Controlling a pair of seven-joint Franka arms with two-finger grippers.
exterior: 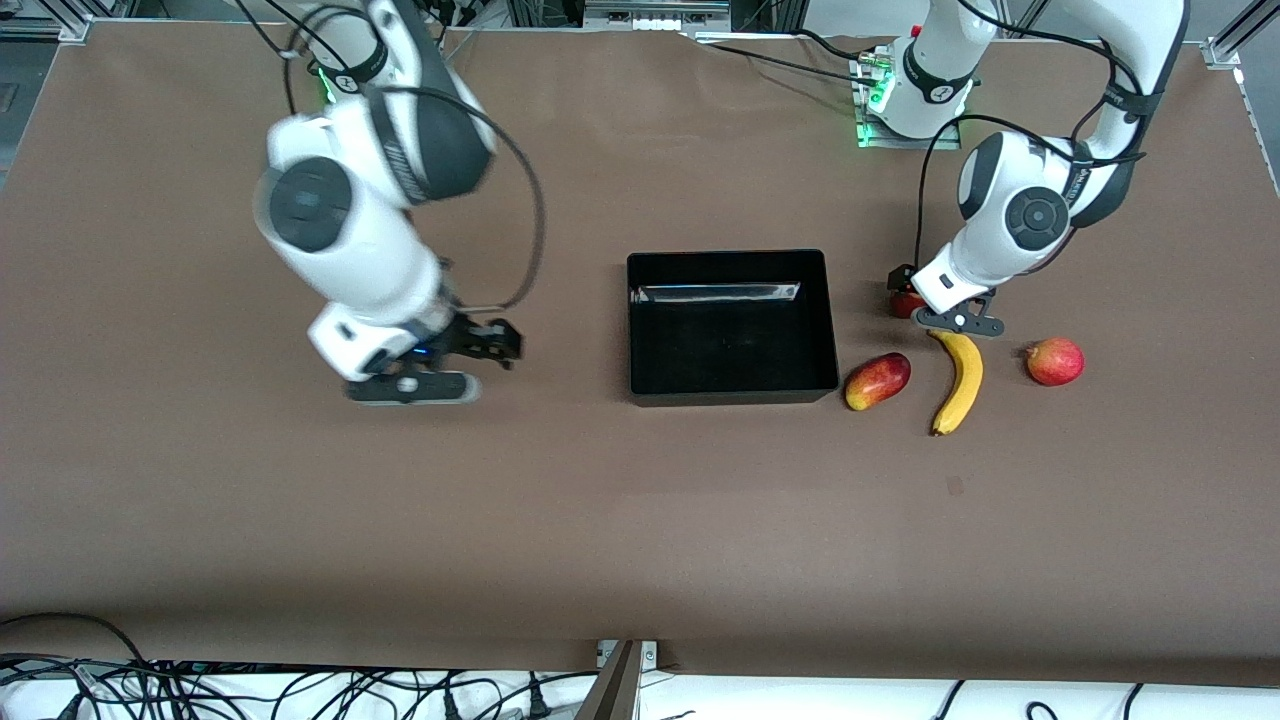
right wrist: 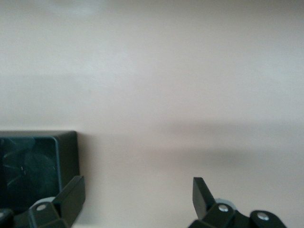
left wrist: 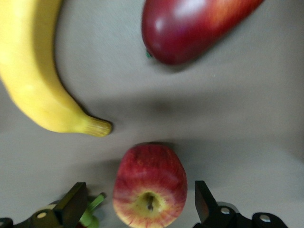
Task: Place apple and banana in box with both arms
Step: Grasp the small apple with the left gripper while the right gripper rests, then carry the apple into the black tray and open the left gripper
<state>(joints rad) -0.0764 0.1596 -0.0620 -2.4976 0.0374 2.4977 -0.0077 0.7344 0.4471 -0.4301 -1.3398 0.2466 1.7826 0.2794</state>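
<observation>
Brown bench (exterior: 200, 520), cloth-covered. Apple (left wrist: 150, 186) sits on it between your left tool's (left wrist: 137, 206) spread fingers, not gripped yet, mostly hidden under that tool in the front view. Banana (exterior: 960, 382) tip lies just beside the apple, mango-like fruit (exterior: 878, 381) near too; a finger could clip the green-stemmed fruit on closing and roll the apple out. Box (exterior: 732, 385) is empty, toward the right arm's end from the fruit. Right tool (exterior: 455, 365) hangs open over bare bench beside the box, holding nothing. Watch both arms meeting over the box.

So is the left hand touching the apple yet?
Apart. The left wrist view shows the left hand open, with table visible between each finger and the apple.
</observation>
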